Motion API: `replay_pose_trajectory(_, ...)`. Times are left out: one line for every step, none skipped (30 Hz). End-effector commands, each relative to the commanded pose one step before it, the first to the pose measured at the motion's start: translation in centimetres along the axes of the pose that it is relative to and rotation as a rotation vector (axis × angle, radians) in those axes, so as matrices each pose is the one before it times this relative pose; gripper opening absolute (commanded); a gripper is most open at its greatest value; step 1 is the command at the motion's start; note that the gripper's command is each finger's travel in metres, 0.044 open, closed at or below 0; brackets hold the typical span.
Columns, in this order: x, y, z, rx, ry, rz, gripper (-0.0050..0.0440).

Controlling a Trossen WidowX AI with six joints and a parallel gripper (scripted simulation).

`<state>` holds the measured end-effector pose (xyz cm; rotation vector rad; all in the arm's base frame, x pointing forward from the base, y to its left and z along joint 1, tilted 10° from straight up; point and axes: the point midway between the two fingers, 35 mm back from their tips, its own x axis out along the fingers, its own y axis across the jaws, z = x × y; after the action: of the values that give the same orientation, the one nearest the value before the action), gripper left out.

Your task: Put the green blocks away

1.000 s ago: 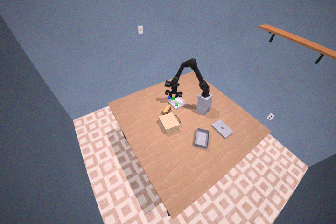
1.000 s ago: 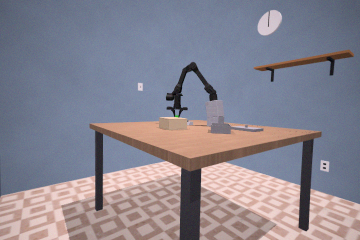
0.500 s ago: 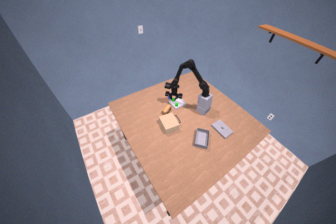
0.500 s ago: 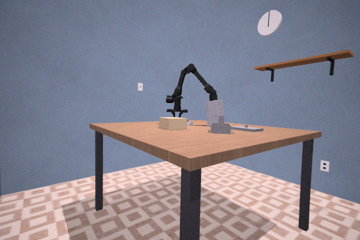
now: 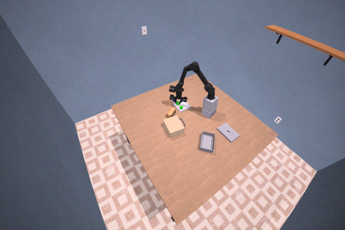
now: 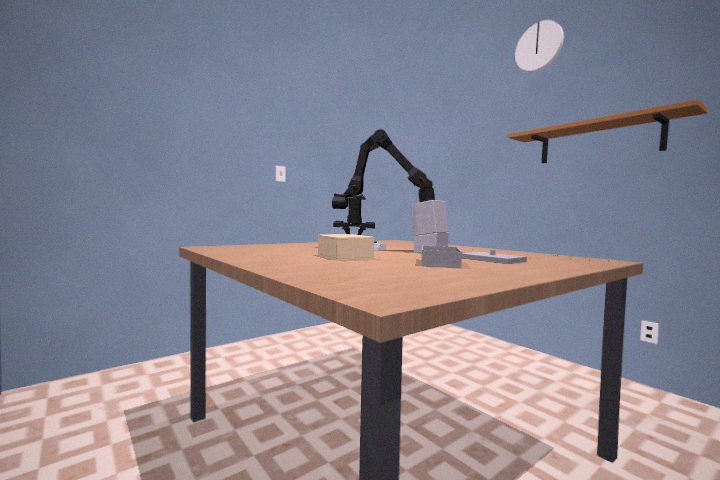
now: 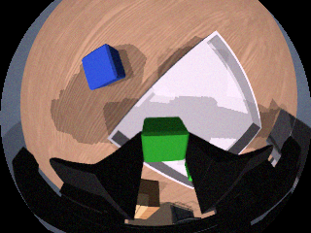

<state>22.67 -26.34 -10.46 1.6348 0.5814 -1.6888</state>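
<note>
My gripper [image 5: 178, 101] [image 7: 162, 135] is shut on a green block [image 7: 163, 139] [image 5: 178, 103] and holds it low over the near corner of the white basket [image 5: 181, 105] [image 7: 194, 107]. A second green block [image 5: 181, 107] lies inside the basket; in the wrist view only a sliver of it [image 7: 189, 171] shows past the right finger. A blue block [image 7: 104, 66] lies on the table just outside the basket. In the exterior view the gripper [image 6: 355, 228] stands behind the tan drawer unit [image 6: 345, 246], and the held block is hidden there.
A tan drawer unit [image 5: 173, 126] with a dark handle stands in front of the basket, with a small tan-orange piece [image 5: 170, 111] beside it. An open grey box [image 5: 206, 142] and its flat lid [image 5: 227, 132] lie to the right. The arm's grey base [image 5: 210, 107] stands behind.
</note>
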Motion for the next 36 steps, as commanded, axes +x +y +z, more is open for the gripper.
replay_pose_trajectory(0.816,-0.264,-0.105,-0.0044,0.00591,-0.01068,0.0000)
replay_pose_trajectory(0.100,0.000,0.000,0.0000,0.00000,0.00000,0.0000)
replay_pose_trajectory(0.100,0.000,0.000,0.0000,0.00000,0.00000,0.0000)
replay_pose_trajectory(0.000,0.000,0.000,0.0000,0.00000,0.00000,0.0000)
replay_pose_trajectory(0.000,0.000,0.000,0.0000,0.00000,0.00000,0.0000)
replay_pose_trajectory(0.000,0.000,0.000,0.0000,0.00000,0.00000,0.0000)
replay_pose_trajectory(0.000,0.000,0.000,0.0000,0.00000,0.00000,0.0000)
replay_pose_trajectory(0.000,0.000,0.000,0.0000,0.00000,0.00000,0.0000)
replay_pose_trajectory(0.000,0.000,0.000,0.0000,0.00000,0.00000,0.0000)
replay_pose_trajectory(0.000,0.000,0.000,0.0000,0.00000,0.00000,0.0227)
replay_pose_trajectory(0.000,0.000,0.000,0.0000,0.00000,0.00000,0.0227)
replay_pose_trajectory(0.000,0.000,0.000,0.0000,0.00000,0.00000,0.0227)
replay_pose_trajectory(0.000,0.000,0.000,0.0000,0.00000,0.00000,0.0227)
replay_pose_trajectory(0.000,0.000,0.000,0.0000,0.00000,0.00000,0.0227)
replay_pose_trajectory(0.000,0.000,0.000,0.0000,0.00000,0.00000,0.0227)
replay_pose_trajectory(0.000,0.000,0.000,0.0000,0.00000,0.00000,0.0227)
replay_pose_trajectory(0.000,0.000,0.000,0.0000,0.00000,0.00000,0.0227)
replay_pose_trajectory(0.000,0.000,0.000,0.0000,0.00000,0.00000,0.0227)
replay_pose_trajectory(0.000,0.000,0.000,0.0000,0.00000,0.00000,0.0227)
replay_pose_trajectory(-0.667,0.000,0.000,0.0000,0.00000,0.00000,0.0227)
replay_pose_trajectory(0.000,0.000,0.000,0.0000,0.00000,0.00000,0.0227)
replay_pose_trajectory(0.000,0.000,0.000,0.0000,0.00000,0.00000,0.0227)
replay_pose_trajectory(-0.667,0.000,0.000,0.0000,0.00000,0.00000,0.0227)
replay_pose_trajectory(-0.667,0.000,0.000,0.0000,0.00000,0.00000,0.0227)
replay_pose_trajectory(-0.667,0.000,0.000,0.0000,0.00000,0.00000,0.0227)
replay_pose_trajectory(-0.667,0.000,0.000,0.0000,0.00000,0.00000,0.0227)
replay_pose_trajectory(-0.667,0.000,0.000,0.0000,0.00000,0.00000,0.0227)
replay_pose_trajectory(-0.667,0.000,0.000,0.0000,0.00000,0.00000,0.0227)
replay_pose_trajectory(-0.667,0.000,0.000,0.0000,0.00000,0.00000,0.0227)
replay_pose_trajectory(-0.667,0.000,0.000,0.0000,0.00000,0.00000,0.0227)
replay_pose_trajectory(-0.667,0.000,0.000,0.0000,0.00000,0.00000,0.0227)
replay_pose_trajectory(-0.667,0.000,0.000,0.0000,0.00000,0.00000,0.0227)
replay_pose_trajectory(-0.667,0.000,0.000,0.0000,0.00000,0.00000,0.0227)
replay_pose_trajectory(-0.667,0.000,0.000,0.0000,0.00000,0.00000,0.0227)
replay_pose_trajectory(-0.667,0.000,0.000,0.0000,0.00000,0.00000,0.0227)
replay_pose_trajectory(-0.667,0.000,0.000,0.0000,0.00000,0.00000,0.0227)
